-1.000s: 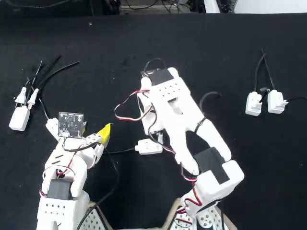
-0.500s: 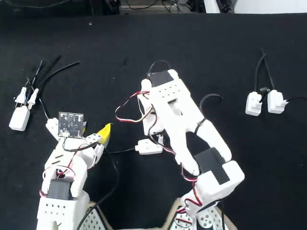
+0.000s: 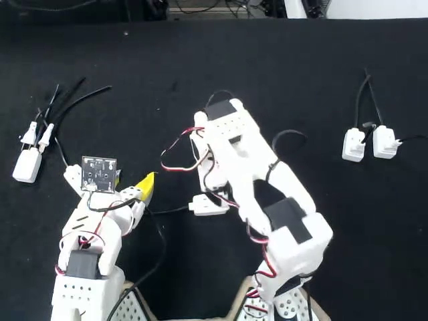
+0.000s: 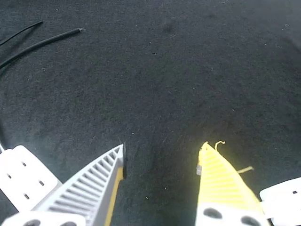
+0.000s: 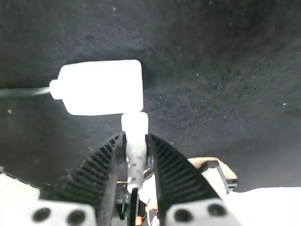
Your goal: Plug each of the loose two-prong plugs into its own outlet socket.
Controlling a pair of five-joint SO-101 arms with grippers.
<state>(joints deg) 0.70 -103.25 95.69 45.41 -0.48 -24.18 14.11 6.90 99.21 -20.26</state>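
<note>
Two arms are standing at the 6 o'clock edge of the black table (image 3: 321,80). Of these, the right end effector (image 5: 135,140) is pinching a white two-prong plug (image 5: 134,125) between its black fingers. The plug's front is touching the long side of a white outlet socket (image 5: 101,87) that is lying near the table's centre, and the prongs are hidden. Toward 7 o'clock, the left end effector (image 4: 162,151) is holding its fingers spread apart above bare table. At 9 o'clock another socket (image 3: 27,166) is lying with two loose plugs (image 3: 29,136) just beside it, their black cords trailing toward 11 o'clock. Toward 3 o'clock, two more sockets (image 3: 352,145) are sitting side by side, with thin cords leading toward 12 o'clock.
</note>
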